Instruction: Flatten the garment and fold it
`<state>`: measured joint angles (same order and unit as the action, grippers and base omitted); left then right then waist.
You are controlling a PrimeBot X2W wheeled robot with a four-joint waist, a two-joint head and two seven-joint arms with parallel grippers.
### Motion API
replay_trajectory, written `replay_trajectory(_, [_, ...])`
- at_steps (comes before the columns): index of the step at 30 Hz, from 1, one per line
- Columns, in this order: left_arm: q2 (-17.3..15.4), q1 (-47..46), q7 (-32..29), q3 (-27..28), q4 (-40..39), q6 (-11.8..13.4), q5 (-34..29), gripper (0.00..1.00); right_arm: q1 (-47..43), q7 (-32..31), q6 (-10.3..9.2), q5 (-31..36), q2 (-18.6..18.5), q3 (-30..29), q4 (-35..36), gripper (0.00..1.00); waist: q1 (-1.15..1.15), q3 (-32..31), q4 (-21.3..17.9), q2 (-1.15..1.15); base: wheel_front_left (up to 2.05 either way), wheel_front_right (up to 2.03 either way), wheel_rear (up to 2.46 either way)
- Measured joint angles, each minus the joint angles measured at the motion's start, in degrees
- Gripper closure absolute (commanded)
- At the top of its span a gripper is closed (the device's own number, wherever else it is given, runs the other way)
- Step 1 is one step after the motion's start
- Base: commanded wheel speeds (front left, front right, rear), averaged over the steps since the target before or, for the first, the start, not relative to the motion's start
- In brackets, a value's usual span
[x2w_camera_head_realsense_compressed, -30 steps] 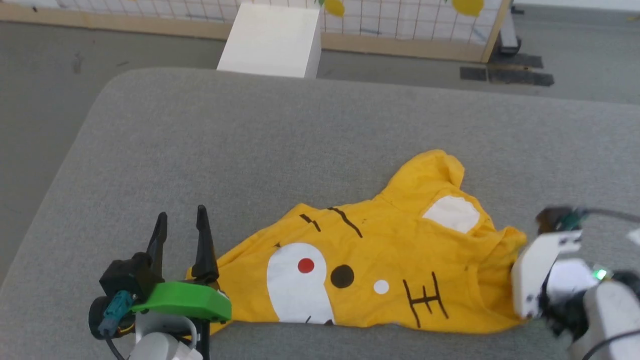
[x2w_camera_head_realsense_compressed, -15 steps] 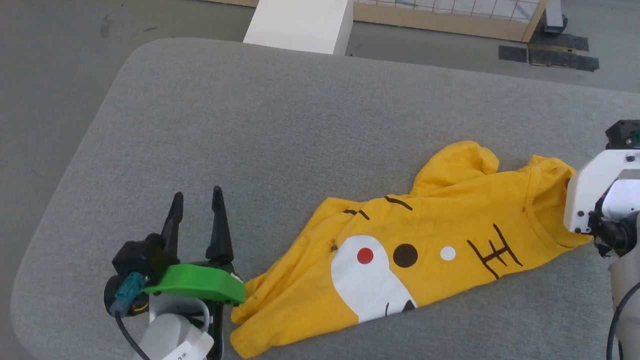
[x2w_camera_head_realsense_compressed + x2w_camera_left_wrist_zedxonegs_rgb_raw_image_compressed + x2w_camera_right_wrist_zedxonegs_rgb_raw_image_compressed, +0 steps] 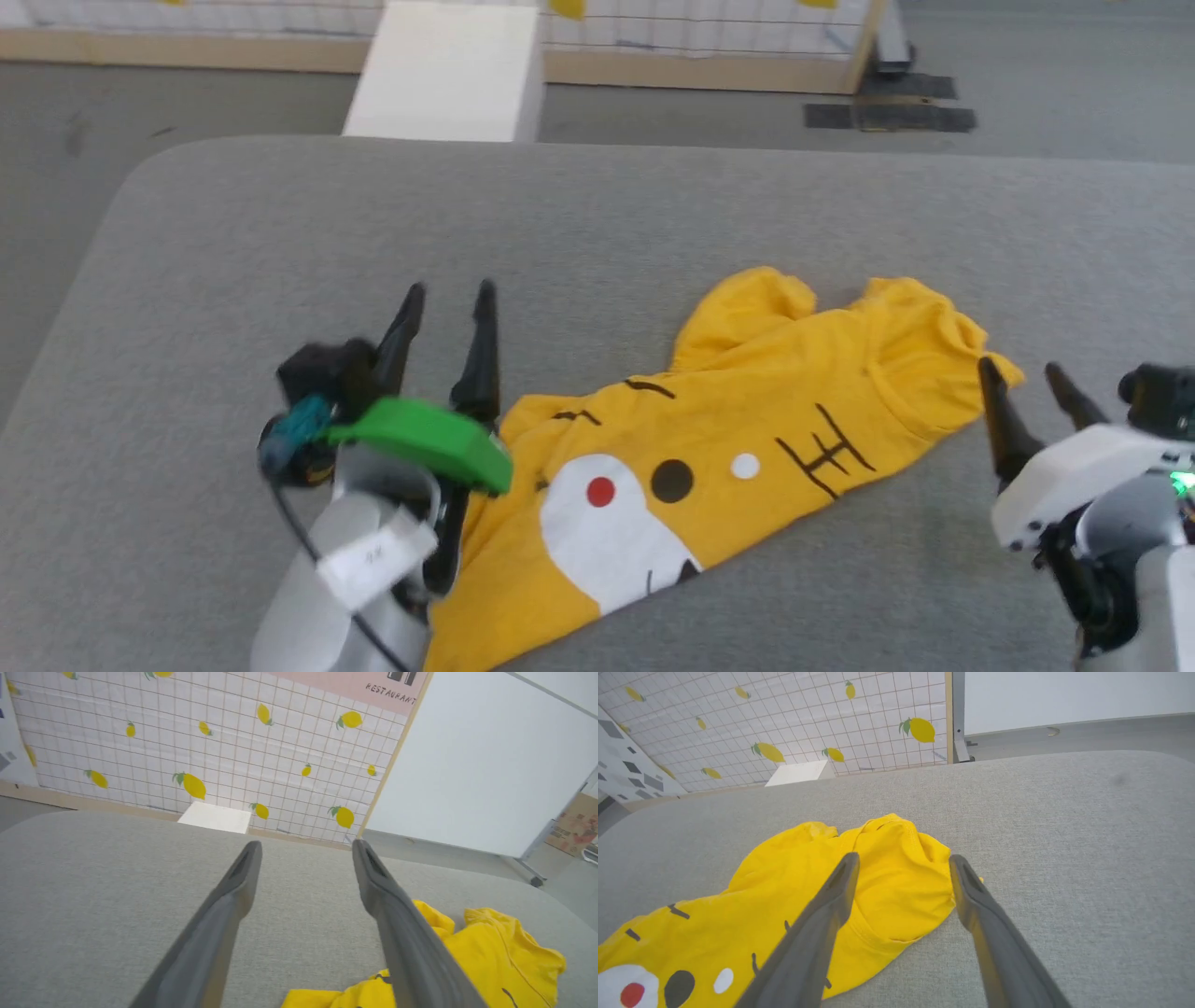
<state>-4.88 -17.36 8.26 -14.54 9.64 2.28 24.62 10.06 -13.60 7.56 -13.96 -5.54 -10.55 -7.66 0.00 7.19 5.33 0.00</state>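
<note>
The garment (image 3: 709,467) is a yellow T-shirt with a cartoon face print, lying crumpled on the grey padded table (image 3: 560,243), print up, its collar end bunched toward the right. My left gripper (image 3: 446,291) stands open by the shirt's left end, nothing between its fingers; its wrist view shows yellow cloth (image 3: 486,961) at the lower right. My right gripper (image 3: 1018,369) is open just right of the collar end, holding nothing. In the right wrist view the collar end of the garment (image 3: 896,877) lies beyond the open gripper (image 3: 902,858), between the two spread fingers.
A white box (image 3: 448,70) stands on the floor beyond the table's far edge, before a tiled lemon-print partition (image 3: 210,742). Bare grey table surface lies left of, behind and right of the shirt. The table's rounded left corner (image 3: 140,177) is at the far side.
My right gripper has opened and let go of the shirt's collar end, which now lies on the table. The shirt was dragged rightward before that. The head camera has shifted.
</note>
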Motion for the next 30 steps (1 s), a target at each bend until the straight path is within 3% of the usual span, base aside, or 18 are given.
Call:
replay_trajectory(5, [0.5, -11.7, -8.9, -3.3, 9.0, -3.4, 2.2, 0.00, -2.4, 1.9, 0.00, -2.3, 1.6, 2.1, 2.3, 0.00, 0.00, 0.5, -5.2, 0.00, 0.00, 0.00, 0.00])
replay_trajectory(8, [0.9, -19.2, -16.8, -4.9, 16.0, -3.5, 2.7, 0.00, -2.7, 2.0, 0.00, -2.9, 1.9, 3.0, 3.4, 0.00, 0.00, 1.2, -8.3, 0.00, 0.00, 0.00, 0.00])
replay_trajectory(10, [1.1, -23.8, -23.1, -6.3, 20.7, -3.1, 2.9, 0.00, -2.9, 2.0, 0.00, -3.0, 2.1, 3.1, 3.8, 0.00, 0.00, 2.0, -10.1, 0.00, 0.00, 0.00, 0.00])
replay_trajectory(17, [1.8, -34.4, -43.9, -12.9, 33.0, 1.9, 1.7, 0.00, -3.0, 2.1, 0.00, -3.0, 2.3, 2.4, 4.3, 0.00, 0.00, 6.7, -15.0, 0.00, 0.00, 0.00, 0.00])
replay_trajectory(23, [1.9, -36.4, -51.5, -17.0, 37.5, 2.7, -0.2, 0.00, -3.0, 2.6, 0.00, -3.2, 2.4, 2.2, 4.4, 0.00, 0.00, 10.7, -17.6, 0.00, 0.00, 0.00, 0.00])
replay_trajectory(24, [1.8, -36.9, -52.6, -17.8, 37.5, 2.5, -0.2, 0.09, -3.0, 2.8, 0.00, -3.2, 2.4, 1.9, 4.4, 0.00, 0.00, 11.7, -18.1, 0.00, 0.00, 0.00, 0.00])
replay_trajectory(25, [1.8, -37.2, -52.4, -17.9, 37.2, 2.3, -0.2, 0.67, -3.0, 2.8, 0.00, -3.2, 2.4, 1.7, 4.4, 0.00, 0.00, 12.1, -18.2, 0.00, 0.00, 0.00, 0.00])
replay_trajectory(26, [1.8, -37.2, -51.9, -17.9, 37.0, 2.2, 0.1, 1.00, -3.0, 2.8, 0.00, -3.1, 2.4, 1.6, 4.4, 0.00, 0.00, 12.3, -18.3, 0.00, 0.00, 0.00, 0.00])
replay_trajectory(30, [2.0, -36.2, -43.4, -15.3, 32.9, 1.9, 7.7, 1.00, -3.0, 2.3, 0.00, -1.9, 2.5, 1.2, 4.4, 0.00, 0.01, 12.0, -16.7, 0.00, 0.00, 0.00, 0.00])
